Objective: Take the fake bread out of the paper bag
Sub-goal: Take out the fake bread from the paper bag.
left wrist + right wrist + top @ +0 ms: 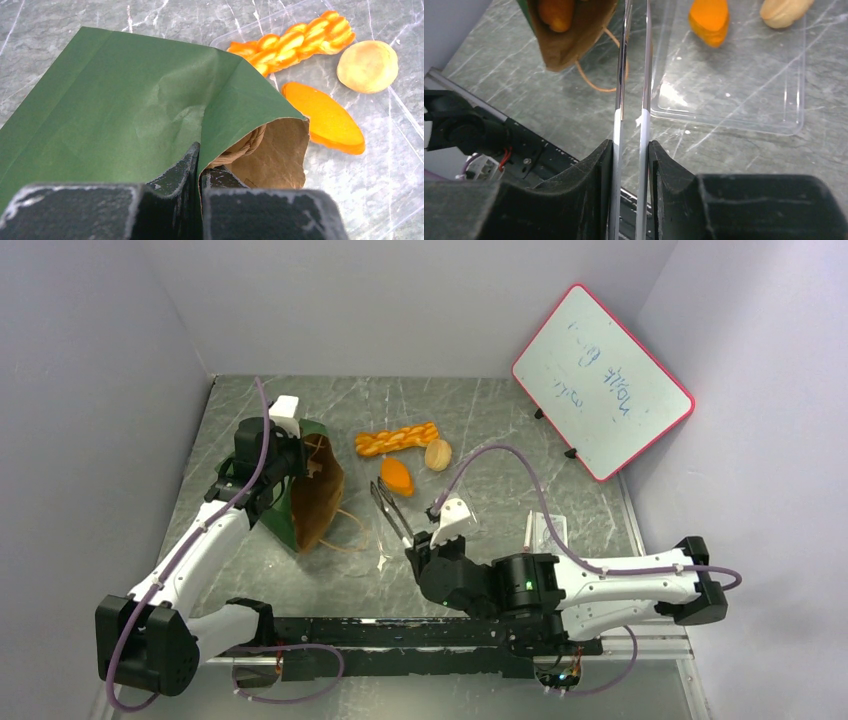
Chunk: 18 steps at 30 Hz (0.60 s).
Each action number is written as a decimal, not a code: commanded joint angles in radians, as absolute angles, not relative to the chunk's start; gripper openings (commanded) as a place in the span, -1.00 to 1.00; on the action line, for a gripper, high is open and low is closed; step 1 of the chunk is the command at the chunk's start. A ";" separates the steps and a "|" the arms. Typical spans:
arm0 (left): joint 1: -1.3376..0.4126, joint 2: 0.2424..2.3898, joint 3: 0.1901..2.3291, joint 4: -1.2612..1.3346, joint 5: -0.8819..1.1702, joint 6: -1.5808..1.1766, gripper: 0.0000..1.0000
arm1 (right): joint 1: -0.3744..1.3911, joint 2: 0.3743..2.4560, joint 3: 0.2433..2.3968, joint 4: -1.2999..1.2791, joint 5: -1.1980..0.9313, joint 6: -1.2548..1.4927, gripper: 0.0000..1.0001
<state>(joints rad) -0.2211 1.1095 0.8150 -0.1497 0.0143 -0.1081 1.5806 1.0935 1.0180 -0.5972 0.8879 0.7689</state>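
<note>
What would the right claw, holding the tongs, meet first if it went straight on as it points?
The tongs in the right claw lead into the gap between the paper bag and the oval roll, over the handle loop. Beyond, perhaps the braided loaf; depth is unclear.

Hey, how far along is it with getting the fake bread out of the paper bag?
Done: the braided loaf, pale round bun and orange oval roll lie out on the clear tray. In hand: the left gripper pinches the paper bag by its edge, holding it tipped open, while the right gripper squeezes the metal tongs. Left: at least one orange bread sits inside the bag.
</note>
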 commanded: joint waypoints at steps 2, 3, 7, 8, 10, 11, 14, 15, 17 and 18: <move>-0.213 1.081 0.815 -0.149 0.051 -0.088 -0.86 | 1.601 1.103 1.029 -0.475 0.878 0.699 -0.35; -0.213 1.078 0.815 -0.149 0.056 -0.086 -0.86 | 1.601 1.107 1.025 -0.449 0.866 0.688 -0.35; -0.213 1.074 0.814 -0.151 0.068 -0.089 -0.86 | 1.600 1.145 1.028 -0.378 0.820 0.658 -0.34; -0.213 1.073 0.813 -0.150 0.074 -0.090 -0.86 | 1.601 1.155 1.027 -0.361 0.811 0.651 -0.34; -0.213 1.070 0.814 -0.148 0.086 -0.092 -0.86 | 1.598 1.172 1.022 -0.319 0.784 0.637 -0.34; -0.213 1.069 0.815 -0.147 0.092 -0.093 -0.86 | 1.593 1.181 1.020 -0.298 0.767 0.632 -0.34; -0.213 1.069 0.818 -0.151 0.104 -0.094 -0.86 | 1.563 1.207 1.012 -0.247 0.698 0.627 -0.34; -0.213 1.069 0.819 -0.152 0.110 -0.091 -0.86 | 1.550 1.215 1.008 -0.230 0.676 0.625 -0.34; -0.213 1.064 0.818 -0.152 0.114 -0.090 -0.86 | 1.518 1.235 1.007 -0.193 0.625 0.619 -0.34; -0.213 1.062 0.817 -0.152 0.116 -0.090 -0.86 | 1.501 1.245 1.008 -0.171 0.597 0.615 -0.34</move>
